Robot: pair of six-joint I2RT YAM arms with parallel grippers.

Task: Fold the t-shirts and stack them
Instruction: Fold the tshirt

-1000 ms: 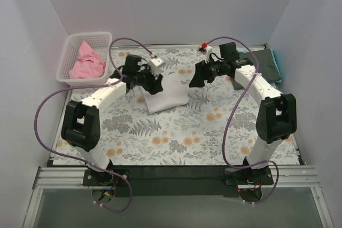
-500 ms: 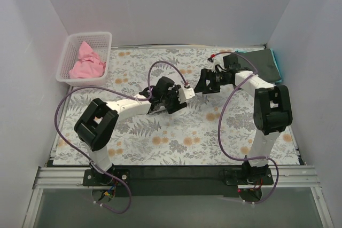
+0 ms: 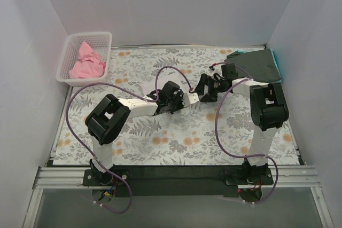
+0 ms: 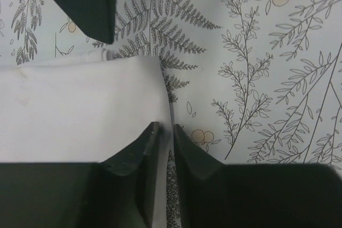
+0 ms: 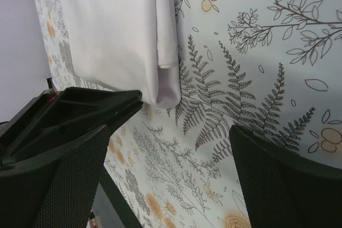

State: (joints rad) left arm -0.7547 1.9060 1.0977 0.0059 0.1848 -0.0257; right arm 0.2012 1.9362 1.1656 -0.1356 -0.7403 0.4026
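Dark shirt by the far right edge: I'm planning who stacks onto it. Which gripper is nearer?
Right. The right gripper hangs open a little left of the dark shirt; the left gripper is further left, closed on the white shirt's edge.

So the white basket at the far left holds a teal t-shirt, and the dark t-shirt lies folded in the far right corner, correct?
Not quite. The t-shirt in the basket is a pink t-shirt, not a teal one; the top external view shows it clearly. The rest stands: the basket is at the far left, and the dark t-shirt lies folded in the far right corner.
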